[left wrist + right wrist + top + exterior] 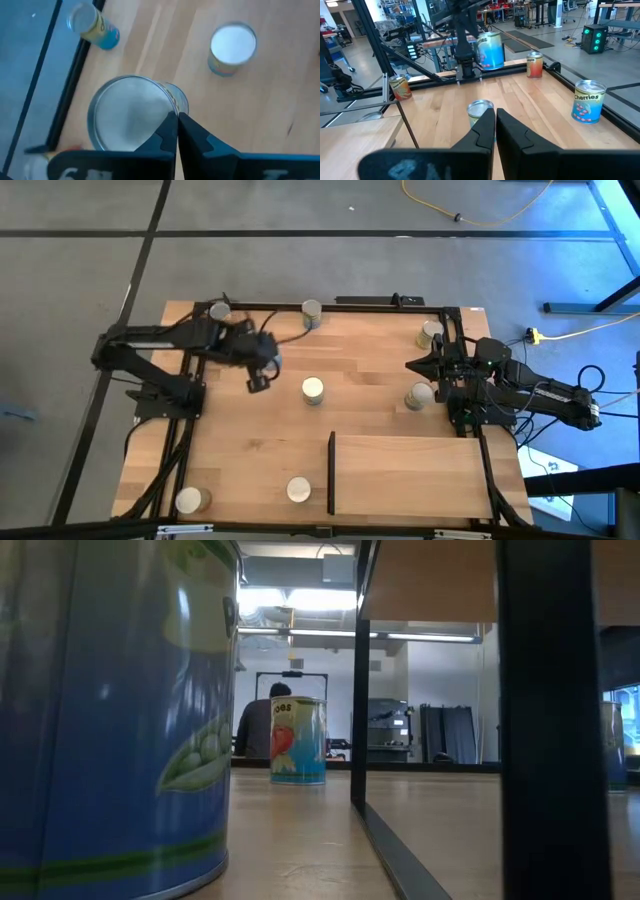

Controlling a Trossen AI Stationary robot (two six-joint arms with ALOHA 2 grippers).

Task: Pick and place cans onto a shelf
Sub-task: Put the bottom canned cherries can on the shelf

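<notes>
My left gripper [258, 381] is at the table's far left and is shut on a blue-labelled can [490, 50], which shows large with a grey round end in the left wrist view [130, 120]. My right gripper [412, 365] is shut and empty at the right side, pointing toward the table's left; its fingers [495, 114] meet in its wrist view. A can [419, 395] stands just near of it. Another can [313, 388] stands upright mid-table between the grippers. The light-wood shelf [410, 475] with its black bar [332, 470] is at the near right. My left gripper has its two fingers [170, 127] close together at the can's rim [172, 106], on the side toward the table's middle. Whether one finger is inside the can cannot be told. In the right wrist view the can is tilted and clear of the table.
Cans stand at the far edge [220, 310] [311, 311], at the far right [430, 332], and at the near edge [188, 500] [298, 489]. The black frame [180, 430] runs around the tabletop. In the low view a pea-labelled can [120, 710] stands close, and a person [262, 725] is beyond the table.
</notes>
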